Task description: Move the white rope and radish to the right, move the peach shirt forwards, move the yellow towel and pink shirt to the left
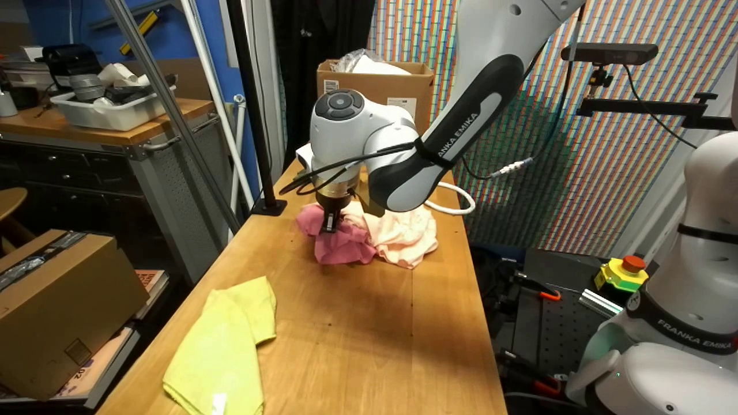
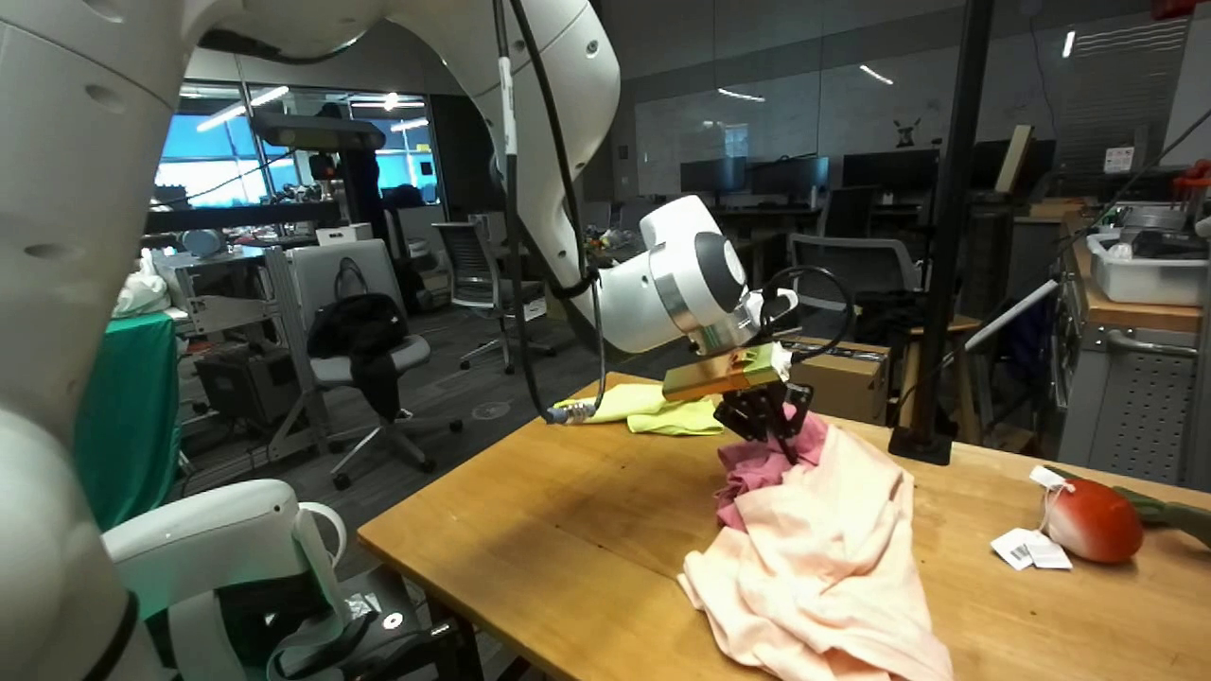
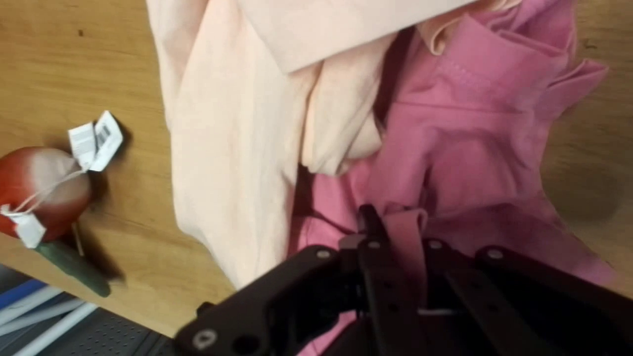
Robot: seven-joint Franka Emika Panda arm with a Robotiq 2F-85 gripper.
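In an exterior view the bottom edge cuts into the yellow towel (image 1: 222, 357), while the white rope (image 1: 458, 211) runs out of sight behind the robot arm (image 1: 444, 144), itself cropped at the top in both exterior views. In an exterior view the right edge crops the leaves of the radish (image 2: 1097, 520), and the bottom edge the peach shirt (image 2: 833, 577), which hides part of the pink shirt (image 2: 752, 473). In the wrist view the left edge slices through the radish, the top edge through both shirts, and the bottom edge through the gripper (image 3: 398, 232). Print on the white tags (image 3: 108, 141) is too blurred to read.
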